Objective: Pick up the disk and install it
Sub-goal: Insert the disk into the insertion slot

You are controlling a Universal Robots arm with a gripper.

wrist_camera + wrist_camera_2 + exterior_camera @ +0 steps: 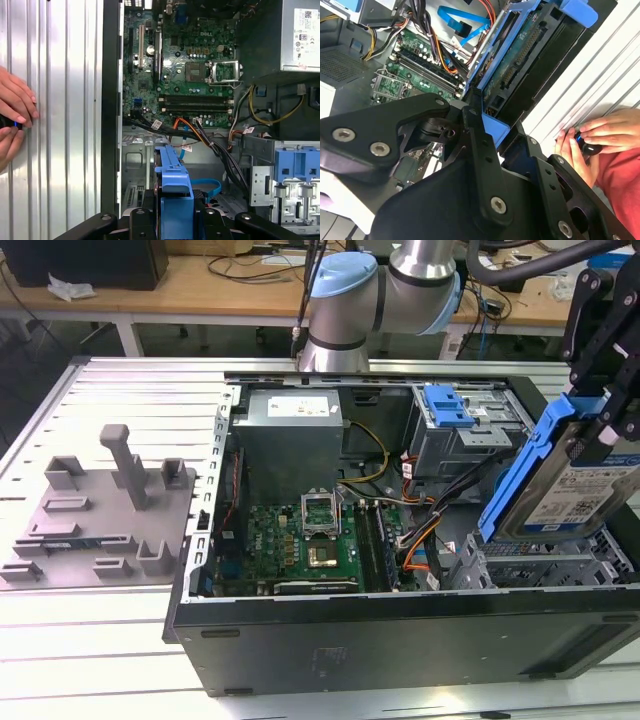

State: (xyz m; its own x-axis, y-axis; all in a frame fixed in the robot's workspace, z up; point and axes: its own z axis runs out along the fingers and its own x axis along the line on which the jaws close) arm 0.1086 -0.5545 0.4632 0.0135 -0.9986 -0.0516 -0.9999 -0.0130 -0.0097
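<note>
Robotics or electronics lab/workshop, not a home. What shows it: an industrial robot arm [385,285] stands at the back of a slotted aluminium table [110,390]. An open desktop PC case [400,635] lies on its side on that table, motherboard [190,65] and wiring bare. Beside the case, toward the exterior view's left, sits a grey plastic fixture [100,510] w/ slots and posts. Behind are wooden workbenches [200,285] w/ loose cables and misc. gear. The arm's gripper [598,425] clamps the disk [570,495] above the case. 2 hands [597,135] of a person rest on the table by the case, around a small black item.
</note>
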